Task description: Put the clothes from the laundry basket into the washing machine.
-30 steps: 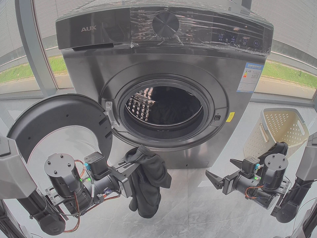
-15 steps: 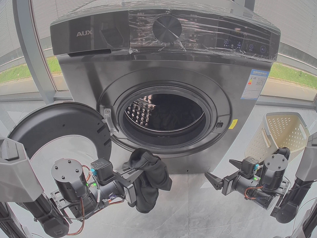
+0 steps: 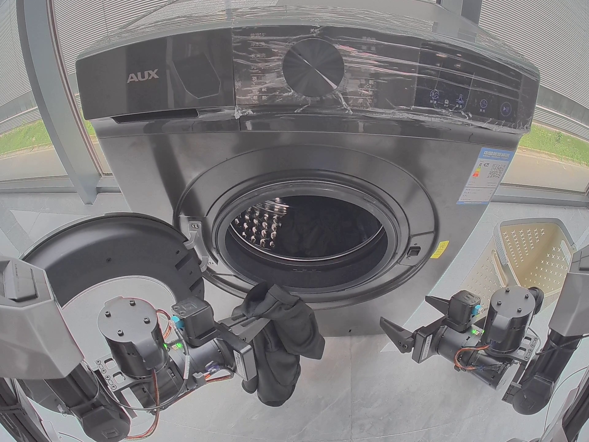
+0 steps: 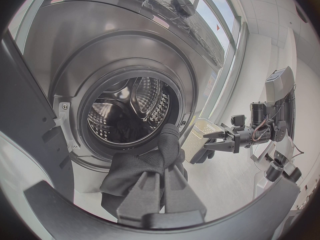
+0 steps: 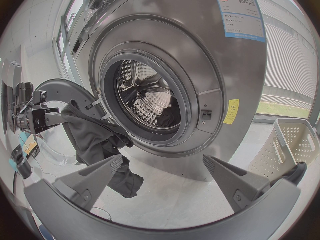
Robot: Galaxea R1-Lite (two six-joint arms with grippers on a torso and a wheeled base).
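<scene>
The grey washing machine (image 3: 307,148) stands in front of me with its round door (image 3: 110,253) swung open to the left. Dark clothes (image 4: 123,130) lie inside the drum (image 3: 307,240). My left gripper (image 3: 257,319) is shut on a black garment (image 3: 283,345), which hangs just below the drum's lower left rim, above the floor. In the left wrist view the left gripper (image 4: 163,170) pinches a fold of the black garment (image 4: 133,170). My right gripper (image 3: 410,333) hangs open and empty, low at the right. The cream laundry basket (image 3: 534,253) stands behind it.
The open door (image 5: 63,94) takes up the space left of the drum opening. Dark cloth (image 5: 296,170) hangs at the basket's (image 5: 293,140) near rim. Grey tiled floor (image 3: 368,394) lies between the two arms. Windows run behind the machine.
The head view has moved closer to the washing machine, which now looks larger. Both arms keep their pose, and the black garment stays in the left gripper, swaying slightly.
</scene>
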